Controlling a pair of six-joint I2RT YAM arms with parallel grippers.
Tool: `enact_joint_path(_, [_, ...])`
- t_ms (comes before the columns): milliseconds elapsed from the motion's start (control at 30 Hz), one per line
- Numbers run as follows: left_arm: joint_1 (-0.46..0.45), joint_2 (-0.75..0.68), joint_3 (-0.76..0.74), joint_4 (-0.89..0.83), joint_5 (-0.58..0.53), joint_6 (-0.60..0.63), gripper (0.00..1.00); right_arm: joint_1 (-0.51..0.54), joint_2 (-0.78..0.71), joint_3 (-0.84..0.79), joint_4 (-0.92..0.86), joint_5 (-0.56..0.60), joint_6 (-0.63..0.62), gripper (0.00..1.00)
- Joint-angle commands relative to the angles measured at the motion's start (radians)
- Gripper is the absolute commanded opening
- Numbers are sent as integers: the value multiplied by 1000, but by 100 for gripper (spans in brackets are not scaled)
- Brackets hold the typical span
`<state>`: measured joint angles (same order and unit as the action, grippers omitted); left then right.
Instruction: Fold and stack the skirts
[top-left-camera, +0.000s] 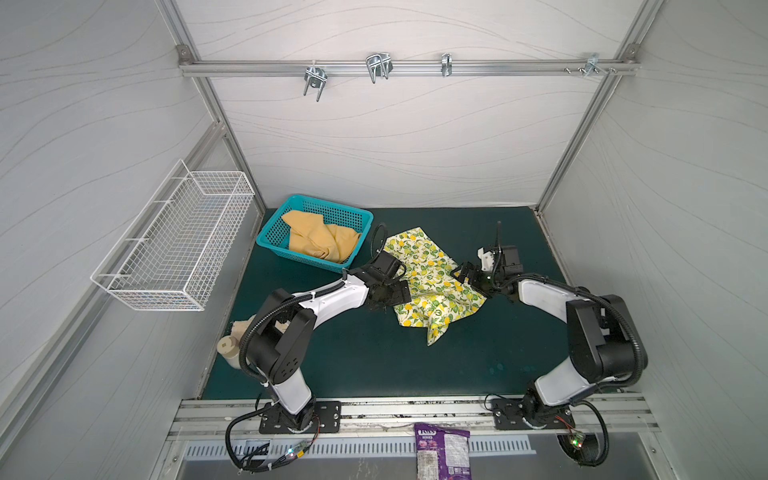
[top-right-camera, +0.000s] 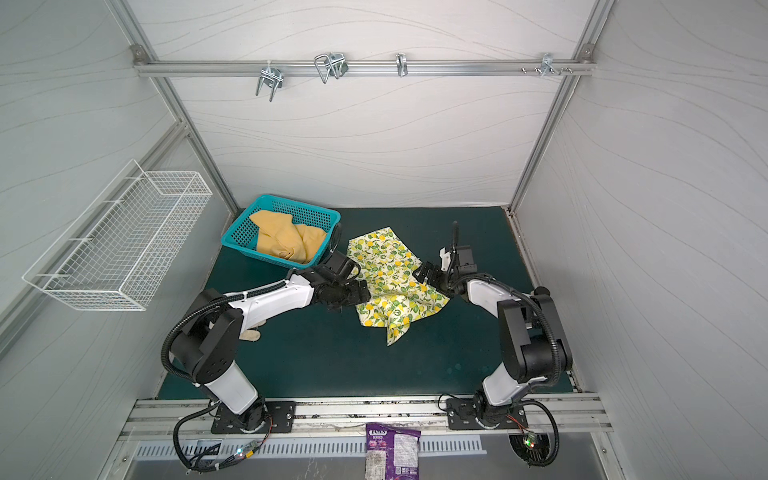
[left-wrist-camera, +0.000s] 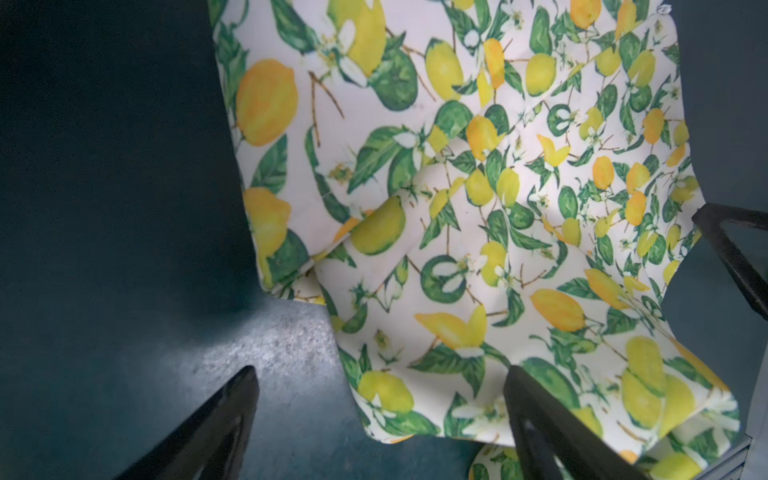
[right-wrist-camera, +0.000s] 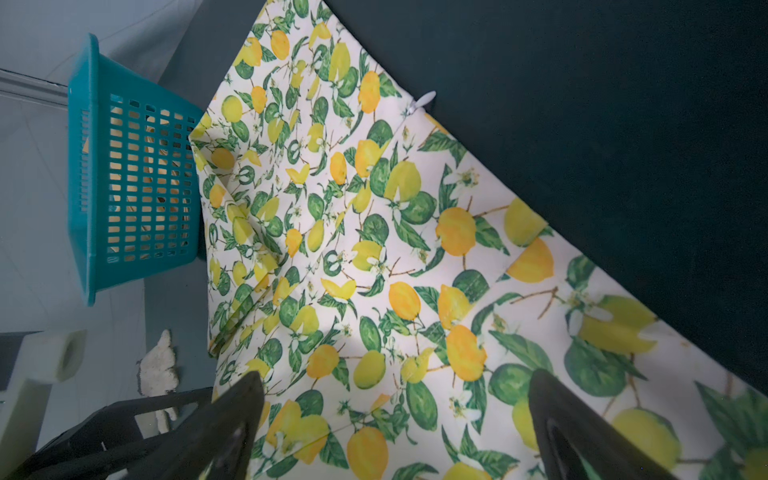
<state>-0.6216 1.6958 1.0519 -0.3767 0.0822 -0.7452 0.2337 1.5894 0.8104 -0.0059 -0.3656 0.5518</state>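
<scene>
The white lemon-print skirt (top-left-camera: 432, 282) (top-right-camera: 395, 282) lies crumpled on the dark green mat between both arms. The mustard-yellow skirt (top-left-camera: 320, 241) (top-right-camera: 286, 241) sits bunched in the teal basket (top-left-camera: 332, 205) (top-right-camera: 299, 204). My left gripper (top-left-camera: 399, 293) (left-wrist-camera: 380, 386) stands open at the lemon skirt's (left-wrist-camera: 478, 187) left edge, low over the mat, with a corner of the cloth between its fingers. Open as well, my right gripper (top-left-camera: 463, 274) (right-wrist-camera: 395, 386) hovers over the lemon skirt's (right-wrist-camera: 374, 249) right side, with printed cloth beneath its spread fingers and nothing pinched.
A white wire basket (top-left-camera: 174, 241) hangs on the left wall. A cream bottle (top-left-camera: 228, 349) and a beige glove (top-left-camera: 243, 328) sit by the left arm's elbow. A purple snack bag (top-left-camera: 442, 453) lies on the front ledge. Metal hooks (top-left-camera: 378, 66) hang from the rail overhead.
</scene>
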Motion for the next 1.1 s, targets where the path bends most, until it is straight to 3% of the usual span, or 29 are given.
enact_joint_path(0, [-1,63,33,51,1,-16,91,7,22,-5,24,-11,1,99])
enact_joint_path(200, [0,131,83,64,13,-17,80,7,35,-16,29,-9,-3,99])
enact_joint_path(467, [22,195,185,30,21,18,26,7,55,-41,42,2,6,99])
enact_joint_path(733, [52,285,455,-162,-41,158,17,12,56,-85,58,9,56,99])
enact_joint_path(933, [56,422,782,-343,-101,294,18,50,39,-175,124,14,157,99])
enact_joint_path(1067, [38,531,1027,-448,-133,364,19,138,4,-251,177,50,247,99])
